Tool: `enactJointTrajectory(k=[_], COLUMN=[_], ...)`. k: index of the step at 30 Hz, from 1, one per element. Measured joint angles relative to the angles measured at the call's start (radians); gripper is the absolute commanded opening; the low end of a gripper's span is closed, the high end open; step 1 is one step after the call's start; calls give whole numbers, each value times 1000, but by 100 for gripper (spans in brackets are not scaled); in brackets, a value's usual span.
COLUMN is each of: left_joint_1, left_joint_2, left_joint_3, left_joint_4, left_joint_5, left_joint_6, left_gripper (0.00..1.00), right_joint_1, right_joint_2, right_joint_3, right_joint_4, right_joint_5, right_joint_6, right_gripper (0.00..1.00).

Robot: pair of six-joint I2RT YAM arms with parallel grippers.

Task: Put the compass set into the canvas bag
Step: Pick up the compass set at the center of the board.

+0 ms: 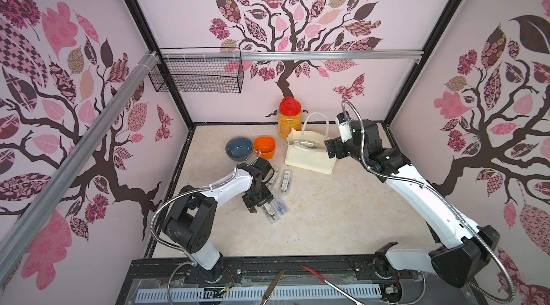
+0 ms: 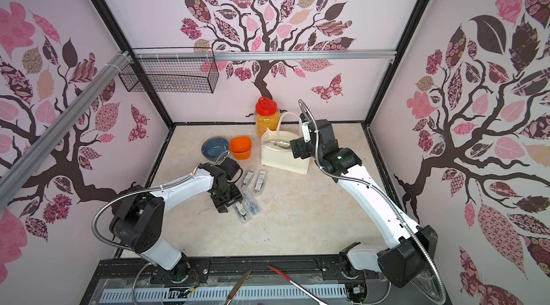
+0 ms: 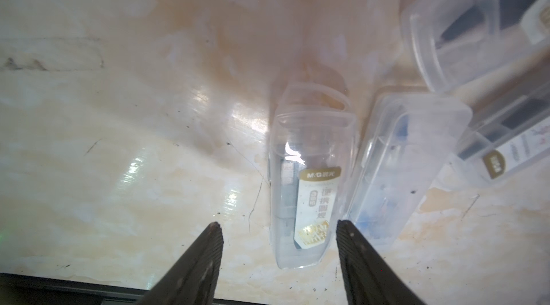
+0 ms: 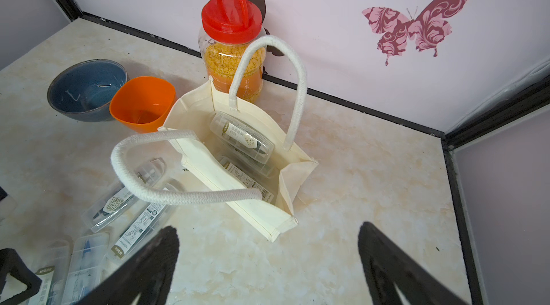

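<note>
- Four sets (image 1: 286, 181) lie loose on the table (image 1: 327, 214) in both top views, by the left gripper (image 1: 263, 205); bag (image 1: 309, 163) stands upright behind them, one set showing inside.
- Same views: one bowl (image 1: 239, 147), one cup (image 1: 264, 145), one jar (image 1: 289, 122).
- Left wrist: jaws parted, astride one set (image 3: 306, 187), not clamped; three more alongside.
- Right wrist: right gripper (image 4: 268, 227) spread wide, empty, near the bag; two sets inside, four outside. More could be hidden under those two; cannot tell.
- Judgement: about a third done, four to go.
</note>
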Motion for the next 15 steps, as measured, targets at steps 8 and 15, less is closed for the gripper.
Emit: enactJointTrajectory(k=[8, 15], left_joint_1=[-8, -8], left_joint_2=[68, 123], left_joint_3=[28, 31], left_joint_4=[11, 19], left_joint_5=[19, 47], left_joint_6=[11, 24], left_gripper=[66, 66], right_joint_1=[-5, -12], right_joint_2=[0, -1], right_joint_3=[-3, -14], right_joint_4=[0, 2], right_joint_5=[-6, -6], right_joint_6=[-11, -16], right_gripper=[97, 97])
